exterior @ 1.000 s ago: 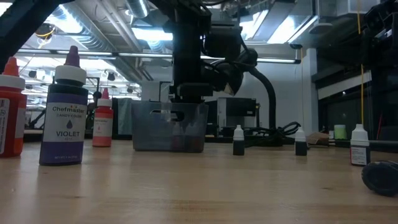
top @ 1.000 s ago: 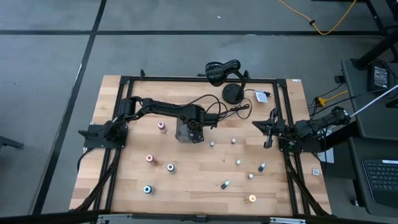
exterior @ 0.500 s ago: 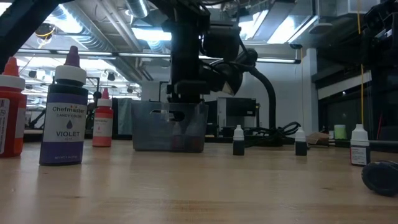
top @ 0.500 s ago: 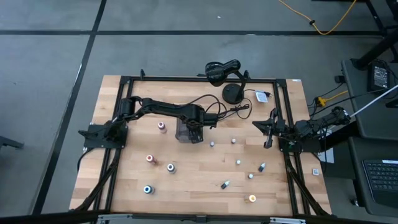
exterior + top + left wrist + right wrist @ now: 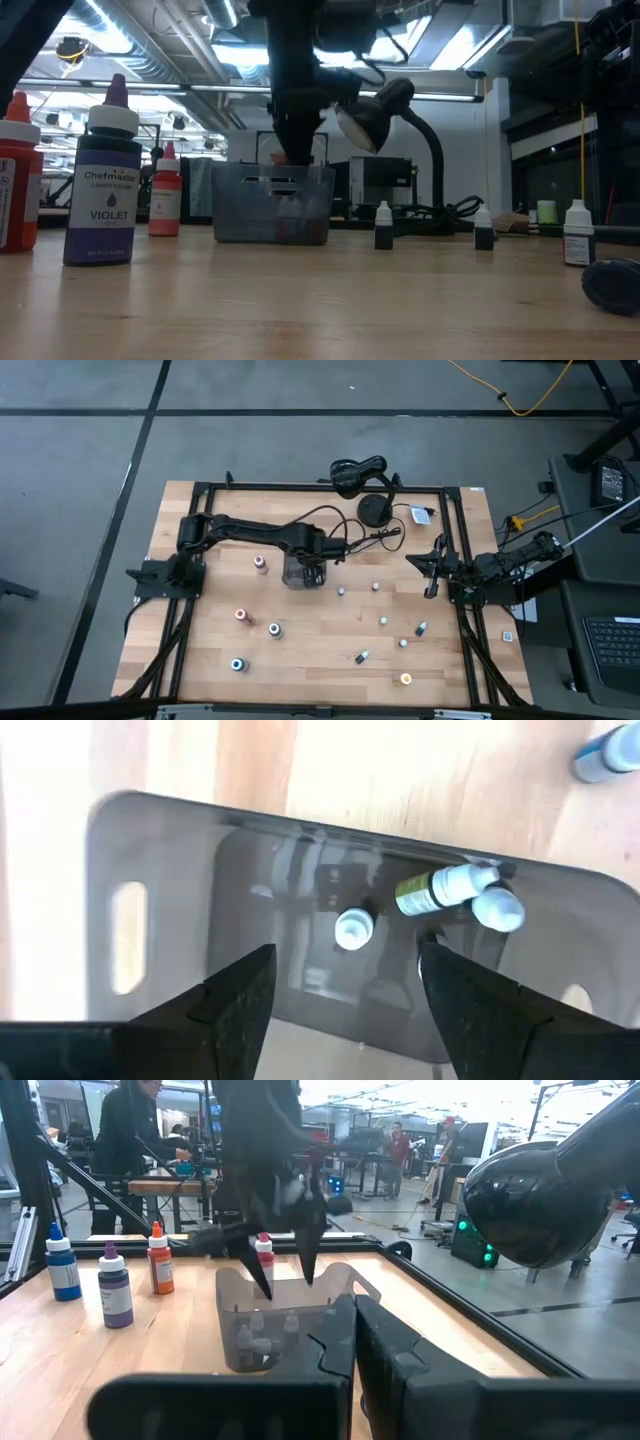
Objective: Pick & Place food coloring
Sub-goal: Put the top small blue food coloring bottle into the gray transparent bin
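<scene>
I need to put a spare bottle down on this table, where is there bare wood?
The widest bare wood lies between the left cluster (white-capped bottle) and the right scatter (toppled dark bottle). Crowded: around the translucent gray bin, under the open left gripper, and the right side near the yellow-capped bottle.

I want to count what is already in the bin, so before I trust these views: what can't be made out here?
- Bin contents: the left wrist view shows four bottles past the open left gripper; its fingers cover the near corners.
- Low view: the tinted bin wall blurs what is inside.
- High view: the left arm covers part of the bin; loose bottles are too small to read.
- Right gripper: parked at the table's right edge.
</scene>
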Available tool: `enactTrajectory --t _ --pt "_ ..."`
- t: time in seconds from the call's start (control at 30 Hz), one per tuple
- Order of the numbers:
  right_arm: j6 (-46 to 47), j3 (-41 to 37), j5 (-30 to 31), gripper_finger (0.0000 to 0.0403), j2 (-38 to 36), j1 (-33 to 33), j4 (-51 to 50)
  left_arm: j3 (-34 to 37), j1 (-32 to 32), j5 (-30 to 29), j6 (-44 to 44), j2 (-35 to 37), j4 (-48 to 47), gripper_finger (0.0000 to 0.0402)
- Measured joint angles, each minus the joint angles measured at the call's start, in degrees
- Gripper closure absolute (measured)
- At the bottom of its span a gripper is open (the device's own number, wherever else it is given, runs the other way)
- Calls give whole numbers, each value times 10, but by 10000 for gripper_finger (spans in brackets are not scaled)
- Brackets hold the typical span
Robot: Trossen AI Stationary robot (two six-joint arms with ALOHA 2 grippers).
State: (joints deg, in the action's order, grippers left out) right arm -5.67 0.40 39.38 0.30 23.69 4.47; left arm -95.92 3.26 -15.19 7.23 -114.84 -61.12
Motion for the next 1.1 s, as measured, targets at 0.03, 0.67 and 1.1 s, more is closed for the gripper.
enactTrajectory --t 0.03,0.67,1.1 --pt "0 0 0 388 0 0 0 0 -2 0 -4 6 1 158" --pt "0 0 0 388 0 0 0 0 -85 20 -78 93 -25 164" --pt "0 0 0 388 0 0 0 0 -151 62 -16 90 -75 164"
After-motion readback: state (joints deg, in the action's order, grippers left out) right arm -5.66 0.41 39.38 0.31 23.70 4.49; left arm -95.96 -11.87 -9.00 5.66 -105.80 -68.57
